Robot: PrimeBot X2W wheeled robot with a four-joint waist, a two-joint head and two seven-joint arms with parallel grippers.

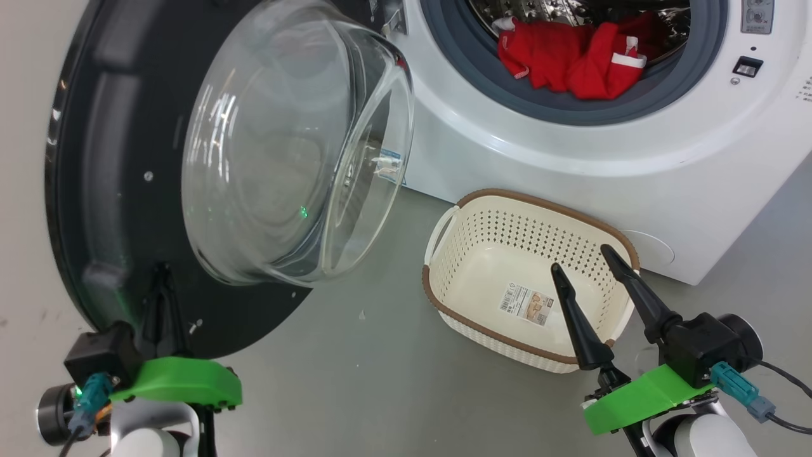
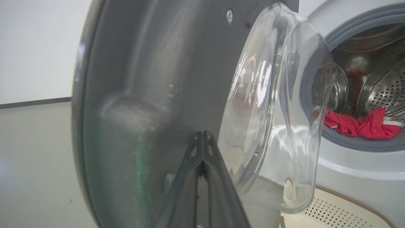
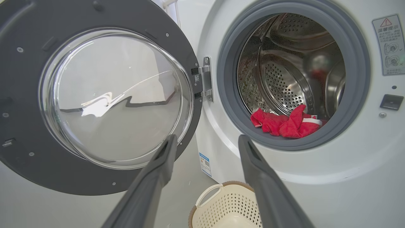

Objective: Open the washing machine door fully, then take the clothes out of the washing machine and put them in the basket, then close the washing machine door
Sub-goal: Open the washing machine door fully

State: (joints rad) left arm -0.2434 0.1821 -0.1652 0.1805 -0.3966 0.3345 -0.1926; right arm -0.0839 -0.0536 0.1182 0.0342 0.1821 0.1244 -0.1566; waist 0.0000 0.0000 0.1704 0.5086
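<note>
glossy black door (image 1: pixel 101 209) – clear glass, perforated steel drum (image 3: pixel 284 85), soft red clothes (image 1: pixel 571 60)

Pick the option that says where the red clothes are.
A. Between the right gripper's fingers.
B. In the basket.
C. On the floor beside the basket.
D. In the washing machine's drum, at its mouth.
D: the red clothes lie bunched at the mouth of the drum, on the grey rubber ring, and the basket has just a paper label on its bottom.
</note>
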